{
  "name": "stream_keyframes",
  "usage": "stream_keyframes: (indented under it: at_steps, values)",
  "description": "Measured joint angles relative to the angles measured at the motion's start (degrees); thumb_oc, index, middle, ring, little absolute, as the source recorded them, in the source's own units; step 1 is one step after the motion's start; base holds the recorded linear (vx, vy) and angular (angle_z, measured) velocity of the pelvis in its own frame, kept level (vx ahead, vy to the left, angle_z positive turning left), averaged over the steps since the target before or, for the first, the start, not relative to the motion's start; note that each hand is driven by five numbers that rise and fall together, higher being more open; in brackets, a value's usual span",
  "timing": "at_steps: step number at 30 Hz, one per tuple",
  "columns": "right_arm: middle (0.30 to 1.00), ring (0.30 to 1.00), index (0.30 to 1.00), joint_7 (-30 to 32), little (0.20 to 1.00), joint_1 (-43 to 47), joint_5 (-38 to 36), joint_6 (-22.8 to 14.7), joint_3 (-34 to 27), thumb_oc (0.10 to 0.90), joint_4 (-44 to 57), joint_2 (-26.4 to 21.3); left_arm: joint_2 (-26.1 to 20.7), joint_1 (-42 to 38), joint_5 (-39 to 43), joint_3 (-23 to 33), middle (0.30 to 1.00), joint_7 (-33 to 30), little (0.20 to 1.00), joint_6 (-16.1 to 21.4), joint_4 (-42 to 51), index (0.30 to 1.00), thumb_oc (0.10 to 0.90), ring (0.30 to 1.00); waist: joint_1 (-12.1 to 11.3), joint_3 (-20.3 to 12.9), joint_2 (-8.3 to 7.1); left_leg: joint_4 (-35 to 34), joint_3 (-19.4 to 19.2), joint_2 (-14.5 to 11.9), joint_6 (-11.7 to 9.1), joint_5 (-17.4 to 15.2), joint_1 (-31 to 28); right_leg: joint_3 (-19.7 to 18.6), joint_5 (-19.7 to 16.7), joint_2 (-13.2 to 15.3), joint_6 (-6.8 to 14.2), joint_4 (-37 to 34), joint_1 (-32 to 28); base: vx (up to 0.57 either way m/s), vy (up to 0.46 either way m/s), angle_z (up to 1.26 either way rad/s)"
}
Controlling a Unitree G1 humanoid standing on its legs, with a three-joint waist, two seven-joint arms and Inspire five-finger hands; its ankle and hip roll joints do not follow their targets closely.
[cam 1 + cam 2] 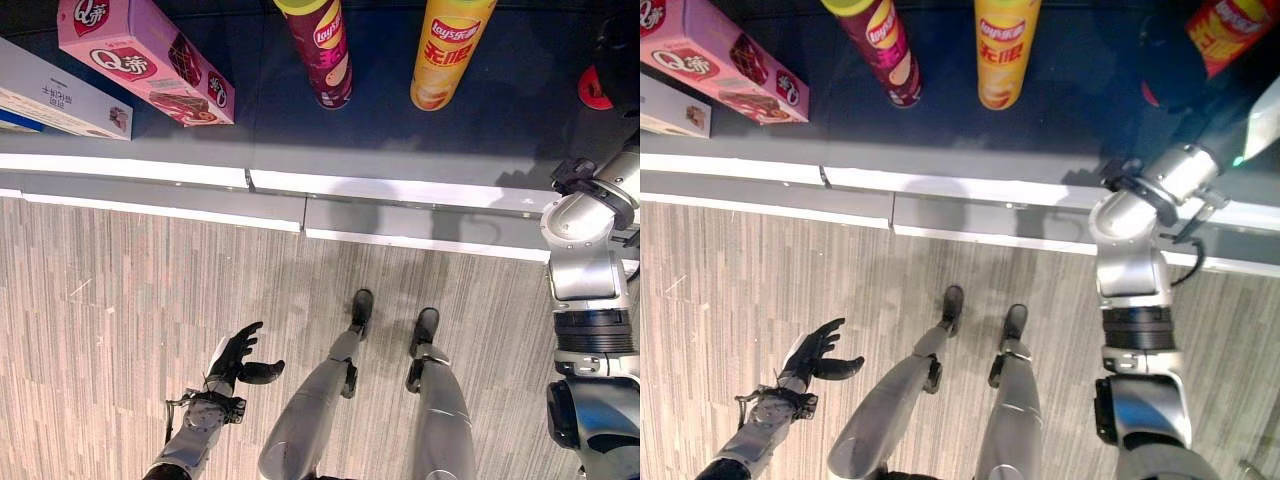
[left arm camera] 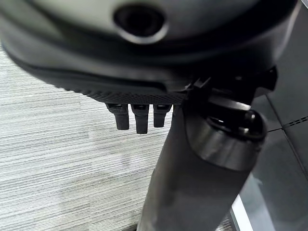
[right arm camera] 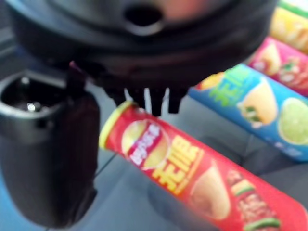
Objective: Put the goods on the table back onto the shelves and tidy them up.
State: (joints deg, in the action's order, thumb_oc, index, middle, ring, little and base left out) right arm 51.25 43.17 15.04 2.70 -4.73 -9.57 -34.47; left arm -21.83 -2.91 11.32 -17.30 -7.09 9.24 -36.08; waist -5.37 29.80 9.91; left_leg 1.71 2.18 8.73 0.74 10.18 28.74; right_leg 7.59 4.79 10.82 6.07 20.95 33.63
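The right hand's fingers reach straight towards a red can's yellow lid; whether they touch it is unclear. A blue can lies just behind. The left hand hangs over the floor, fingers spread and holding nothing. A maroon can, yellow can and pink box sit on the dark worktop, tops cut off.

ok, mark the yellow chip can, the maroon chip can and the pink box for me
yellow chip can (image 1: 447, 52), left eye view, middle of its side wall.
maroon chip can (image 1: 322, 50), left eye view, label on its side.
pink box (image 1: 140, 55), left eye view, its broad top face.
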Motion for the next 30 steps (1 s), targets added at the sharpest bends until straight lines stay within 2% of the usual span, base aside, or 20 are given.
stream_keyframes:
  at_steps: [4,7,20,30]
  values:
    - [0.9,0.9,0.9,-0.5,0.9,-0.5,0.0,0.0,-0.1,0.8,0.2,0.4,0.0,0.0,0.0,0.0,0.9,0.0,0.9,-0.6,0.0,0.9,0.8,0.9,0.1,0.0,0.0,0.0,0.0,0.0,0.0,0.0,0.0,0.0,0.0,0.0,0.0,0.0,0.0,0.0,0.0,0.0]
    - [0.9,0.9,0.9,-1.0,0.9,-2.8,0.6,0.1,-0.3,0.8,4.2,1.9,0.0,0.0,0.0,0.0,0.9,-0.1,0.9,-0.7,0.0,0.9,0.8,0.9,0.3,0.0,0.0,0.0,0.0,0.0,0.0,0.0,0.0,0.0,0.0,0.0,0.0,0.0,0.0,0.0,0.0,0.0]
    - [0.9,0.9,0.9,-1.2,0.9,-5.6,7.5,0.4,-0.1,0.8,10.2,1.9,0.2,0.0,0.0,0.0,0.9,-0.8,0.9,-0.7,0.2,0.9,0.8,0.9,1.2,0.0,0.0,0.0,-0.1,0.0,0.0,0.0,0.6,-0.1,0.0,0.0,0.0,0.0,0.8,0.0,0.0,0.0]
    - [0.9,0.9,0.9,-1.2,0.9,-7.3,7.9,1.1,-0.2,0.8,12.9,1.9,0.4,0.0,0.0,0.0,0.9,-1.2,0.9,-0.7,0.2,0.9,0.8,0.9,1.7,0.0,-0.01,0.0,-0.2,-0.1,0.0,0.0,0.6,-0.2,0.0,0.0,0.0,0.2,0.9,0.0,0.0,0.0]
